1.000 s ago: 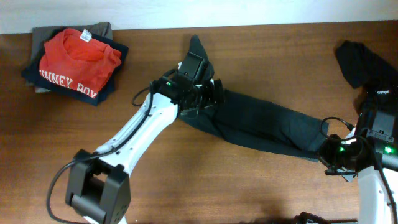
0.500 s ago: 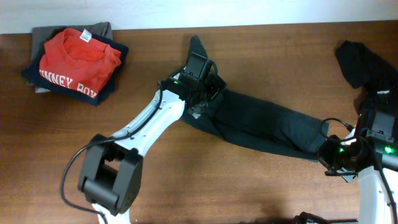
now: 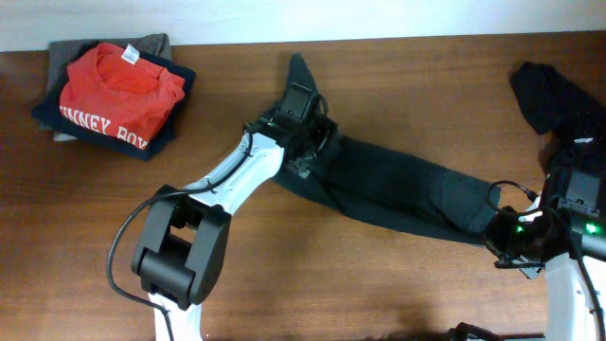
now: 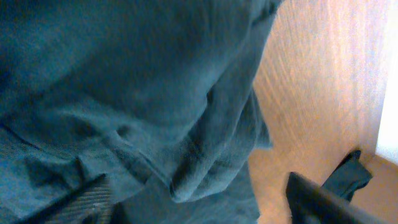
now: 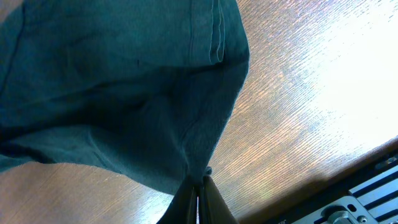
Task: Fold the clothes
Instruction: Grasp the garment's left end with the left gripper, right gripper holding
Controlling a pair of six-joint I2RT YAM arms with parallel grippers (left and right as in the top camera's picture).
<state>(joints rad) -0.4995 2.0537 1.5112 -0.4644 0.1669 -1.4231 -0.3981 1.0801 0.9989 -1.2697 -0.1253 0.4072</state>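
Garment (image 3: 398, 189) lies dark, rumpled, stretched out diagonally.

A brown wood-grain tabletop (image 3: 379, 284) fills the overhead view. At its far left corner sits a folded stack (image 3: 47, 112): a red shirt (image 3: 118, 85) with white lettering on top, navy beneath, grey at the bottom. A pale strip (image 3: 426, 17) runs beyond the far edge. The right wrist view shows a black slotted rail (image 5: 367, 186) past the tabletop's edge.
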